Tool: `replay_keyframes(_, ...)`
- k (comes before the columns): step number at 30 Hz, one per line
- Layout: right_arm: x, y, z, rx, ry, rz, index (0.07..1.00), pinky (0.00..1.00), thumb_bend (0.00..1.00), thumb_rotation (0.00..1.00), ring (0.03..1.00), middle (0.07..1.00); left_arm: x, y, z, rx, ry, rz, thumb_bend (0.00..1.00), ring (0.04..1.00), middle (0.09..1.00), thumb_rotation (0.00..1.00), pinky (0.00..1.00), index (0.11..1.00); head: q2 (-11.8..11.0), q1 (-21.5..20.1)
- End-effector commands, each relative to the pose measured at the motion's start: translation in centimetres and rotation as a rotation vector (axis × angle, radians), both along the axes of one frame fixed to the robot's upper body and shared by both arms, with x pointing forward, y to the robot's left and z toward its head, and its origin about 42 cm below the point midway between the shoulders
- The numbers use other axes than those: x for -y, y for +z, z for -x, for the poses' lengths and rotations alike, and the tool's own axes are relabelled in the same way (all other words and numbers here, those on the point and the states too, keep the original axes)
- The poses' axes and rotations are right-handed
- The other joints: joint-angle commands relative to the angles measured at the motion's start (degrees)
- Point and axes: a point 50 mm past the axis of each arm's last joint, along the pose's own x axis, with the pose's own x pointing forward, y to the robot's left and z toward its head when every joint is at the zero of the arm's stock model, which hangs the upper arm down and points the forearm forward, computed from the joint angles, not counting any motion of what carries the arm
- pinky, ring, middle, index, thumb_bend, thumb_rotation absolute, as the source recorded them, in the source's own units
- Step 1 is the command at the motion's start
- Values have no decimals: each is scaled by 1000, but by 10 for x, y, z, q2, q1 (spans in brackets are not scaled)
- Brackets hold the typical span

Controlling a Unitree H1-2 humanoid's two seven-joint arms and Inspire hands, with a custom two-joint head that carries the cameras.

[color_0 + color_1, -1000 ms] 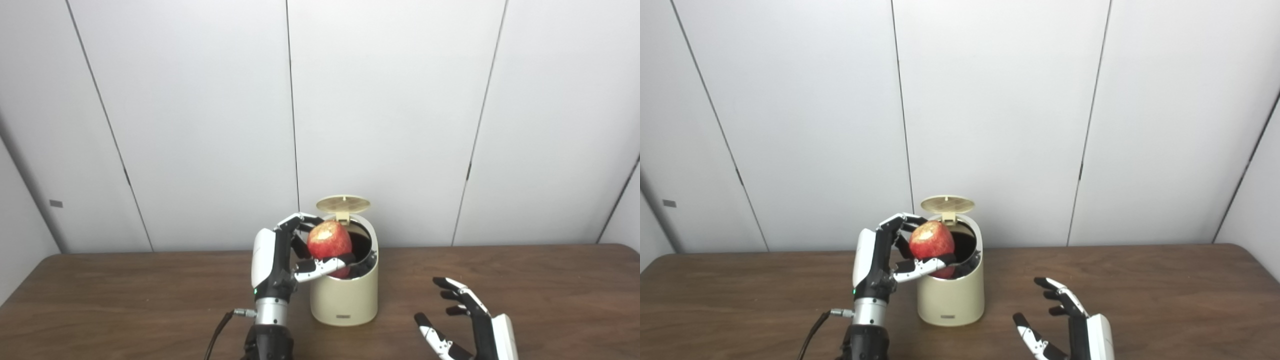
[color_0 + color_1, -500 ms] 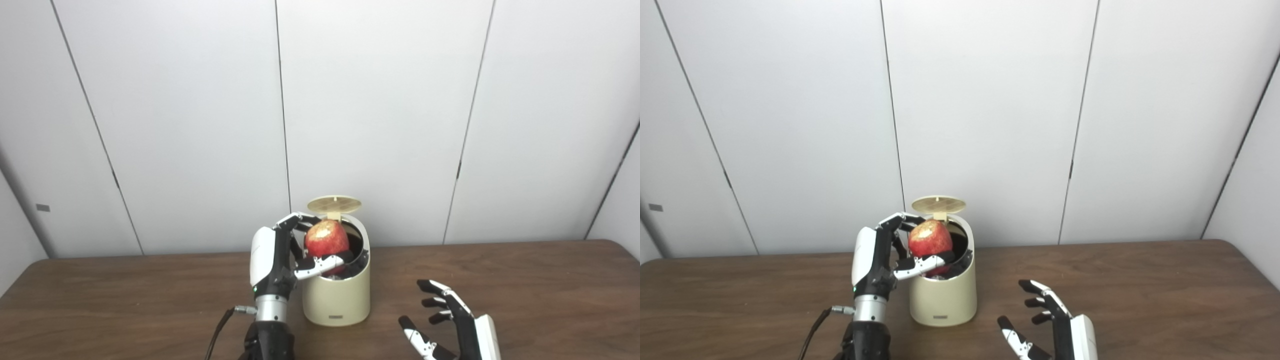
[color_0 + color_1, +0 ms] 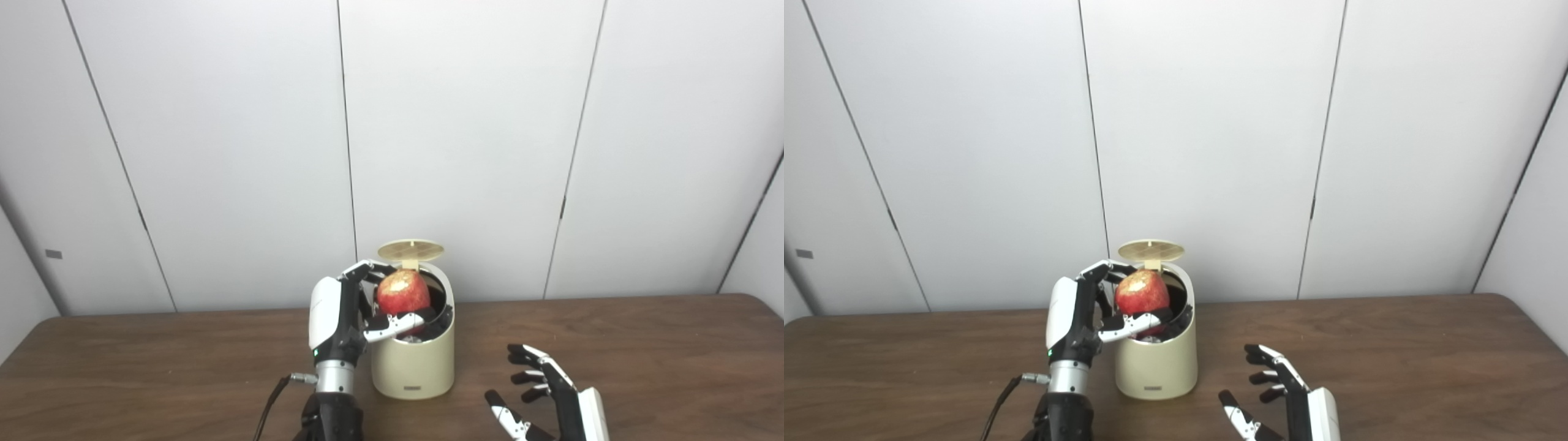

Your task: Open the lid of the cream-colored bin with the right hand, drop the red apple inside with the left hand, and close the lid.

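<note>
The cream-colored bin (image 3: pixel 413 361) stands on the brown table, its round lid (image 3: pixel 410 250) tipped up and back on its hinge. My left hand (image 3: pixel 349 312) is upright just left of the bin, shut on the red apple (image 3: pixel 402 293). The apple sits over the bin's dark opening, its lower part below the rim. My right hand (image 3: pixel 551 398) is low at the front right of the bin, open, fingers spread, touching nothing. In the right eye view the apple (image 3: pixel 1142 292) and the bin (image 3: pixel 1156 361) look the same.
The brown table (image 3: pixel 643 355) reaches to a grey panelled wall behind. A black cable (image 3: pixel 272 398) hangs from my left wrist near the front edge.
The camera shifted, moving the whole picture leftward. My right hand has drawn slightly lower and nearer the bin's side. The apple stays held over the opening.
</note>
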Motion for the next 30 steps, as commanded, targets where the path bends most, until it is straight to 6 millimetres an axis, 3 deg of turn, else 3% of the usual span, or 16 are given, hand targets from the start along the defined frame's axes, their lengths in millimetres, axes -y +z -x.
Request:
replay_keyframes(1,-15,-10,9,-22,8,-44,722,508,289,248,665,732,18,26,-5,80,-49,-22,901,387,477,271,315,516,-1,-1)
replay_keyframes(3,-15,-10,10,-24,10,-44,724,514,290,243,673,740,18,26,-4,83,-58,-25,981,418,504,358,341,536,0,0)
replay_keyframes(7,-14,-9,10,-26,10,-46,725,495,289,240,648,738,18,27,-1,80,-75,-33,1000,477,542,429,398,570,1,1)
replay_keyframes(18,-14,-10,10,-32,8,-45,726,540,288,260,692,752,19,29,2,51,-84,-51,1000,565,603,490,481,615,1,2)
replay_keyframes(25,-14,-10,10,-32,7,-44,724,498,289,266,652,735,20,29,3,31,-78,-72,1000,612,644,526,517,667,0,3)
replay_keyframes(29,-15,-10,10,-33,7,-46,723,549,292,280,702,755,19,29,4,19,-85,-76,1000,634,675,530,531,692,0,4)
replay_keyframes(30,-15,-10,10,-34,8,-47,724,490,288,270,643,728,20,28,4,18,-84,-79,1000,648,687,533,543,703,0,4)
